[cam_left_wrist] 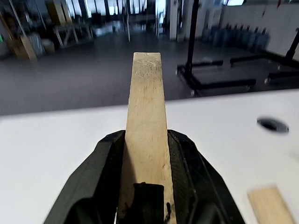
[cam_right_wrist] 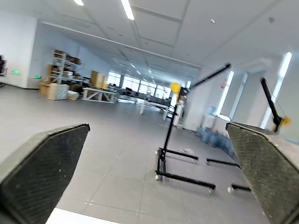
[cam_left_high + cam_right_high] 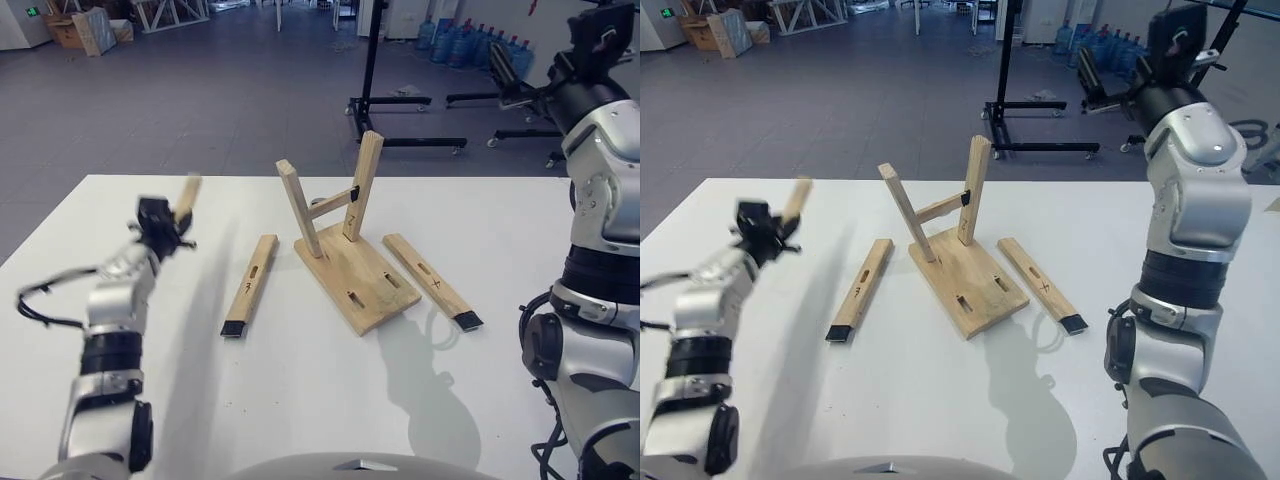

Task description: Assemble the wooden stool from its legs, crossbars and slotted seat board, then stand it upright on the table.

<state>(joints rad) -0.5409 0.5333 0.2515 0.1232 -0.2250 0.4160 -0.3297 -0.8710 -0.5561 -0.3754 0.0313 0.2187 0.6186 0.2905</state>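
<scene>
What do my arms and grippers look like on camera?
The left arm and right arm are silver-grey shells with black joints; a black cable loops off the left. The left gripper and right gripper have two black fingers, the right's pads finely textured.

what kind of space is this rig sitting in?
Likely a large open robotics lab or workshop hall: wide grey tiled floor, black wheeled stands, a row of water jugs at the back, long strip ceiling lights.
</scene>
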